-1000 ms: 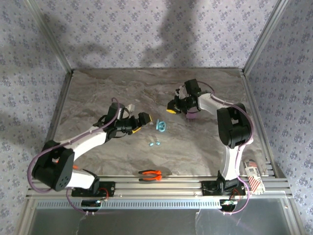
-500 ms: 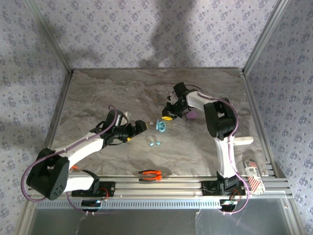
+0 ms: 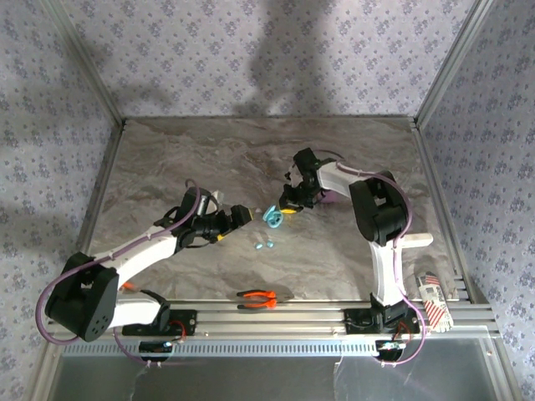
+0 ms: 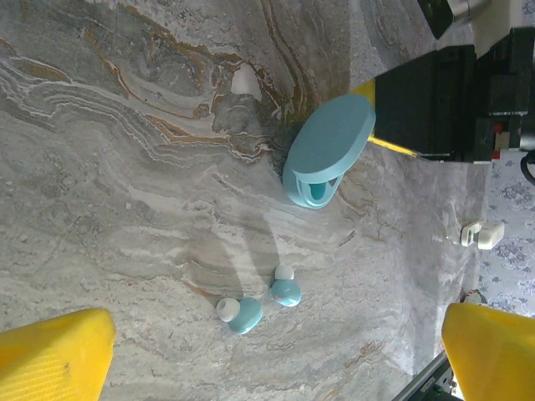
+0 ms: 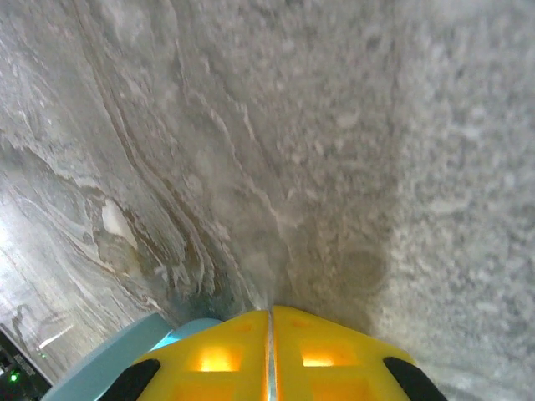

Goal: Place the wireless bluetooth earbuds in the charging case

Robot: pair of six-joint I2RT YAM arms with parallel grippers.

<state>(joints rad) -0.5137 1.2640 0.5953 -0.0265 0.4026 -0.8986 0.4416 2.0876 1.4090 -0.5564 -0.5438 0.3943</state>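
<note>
- Earbuds [image 4: 242, 315], two teal ones, are lying on the tabletop [image 4: 125, 167] near the open teal case [image 4: 328, 150], not in it.
- The right gripper [image 5: 269, 322] is pressing its fingers together, holding nothing, right beside the case.
- The left gripper [image 3: 242, 215] is hanging spread wide near the earbuds.
- I think the right gripper is still turning the case: next, the left gripper needs to come down around the case and pinch it softly.
</note>
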